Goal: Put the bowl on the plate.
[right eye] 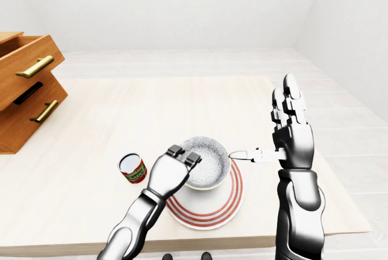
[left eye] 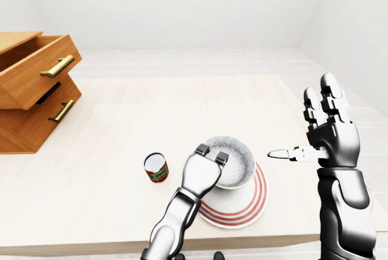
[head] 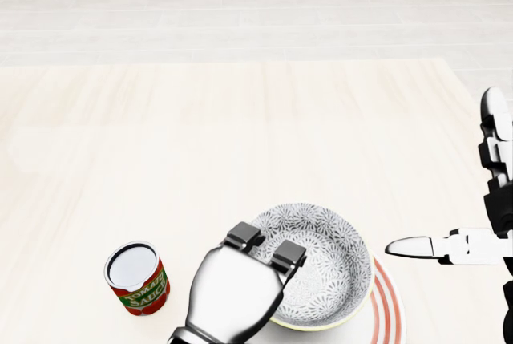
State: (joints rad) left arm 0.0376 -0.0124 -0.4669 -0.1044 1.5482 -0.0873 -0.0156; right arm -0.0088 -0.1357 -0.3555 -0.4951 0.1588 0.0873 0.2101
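Head view, lower centre: the grey-patterned white ceramic bowl [head: 325, 260] sits on the red-striped white round plate [head: 386, 312]; the silver left hand [head: 235, 286] curls its fingers [head: 242, 236] at the bowl's left rim, and I cannot tell whether they grip it; the right hand [left eye: 330, 136], at frame right, stands upright with one finger pointing left, apart from the plate.

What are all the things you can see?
By the left-eye view:
bowl: one, white with grey flower pattern, on the plate
plate: one, white with red rings, low centre
tomato sauce can: one, red-green label, left of plate
drawer cabinet: one, brown wood, far left, top drawer open
table: one, pale wood, under plate and can
left robot hand: one, silver, at bowl's left rim
right robot hand: one, silver, open, right of plate
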